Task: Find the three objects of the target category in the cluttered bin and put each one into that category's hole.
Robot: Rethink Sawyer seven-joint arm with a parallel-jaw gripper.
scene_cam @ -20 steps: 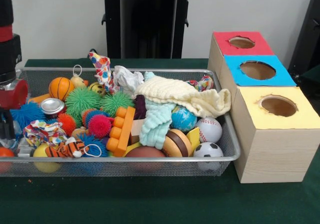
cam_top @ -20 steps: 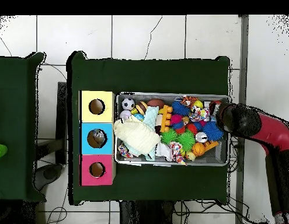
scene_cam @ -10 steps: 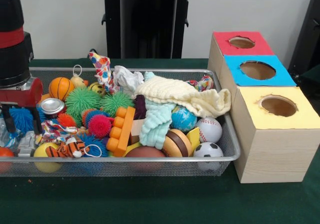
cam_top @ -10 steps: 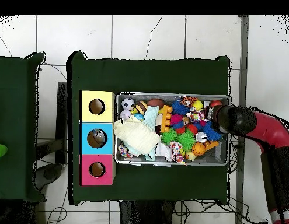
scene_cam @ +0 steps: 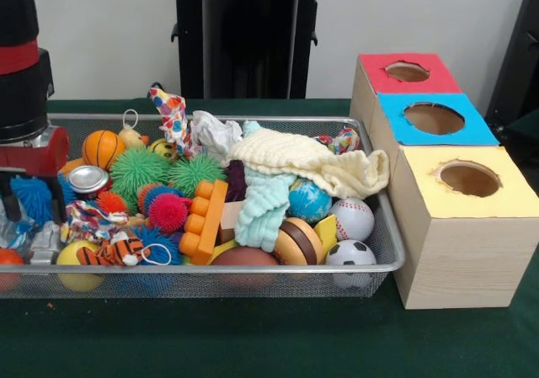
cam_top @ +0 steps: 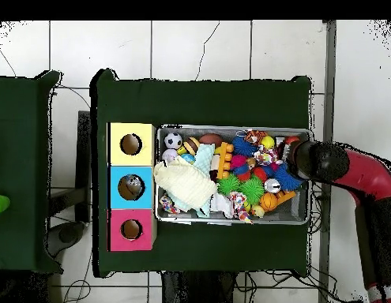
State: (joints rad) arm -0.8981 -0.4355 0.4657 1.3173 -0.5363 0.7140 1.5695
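Arm point(scene_cam: 25, 75) stands upright over the bin's point(scene_cam: 253, 119) left end.

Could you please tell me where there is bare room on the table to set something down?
The green tablecloth is bare along the strip in front of the mesh bin and the yellow box. In the overhead view, a wider bare band lies along the table's top side. The bin itself is crowded throughout; the end effector hangs at its end away from the boxes.

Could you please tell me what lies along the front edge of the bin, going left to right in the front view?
Yellow ball → tiger-striped toy → orange block → brown football → burger toy → soccer ball.
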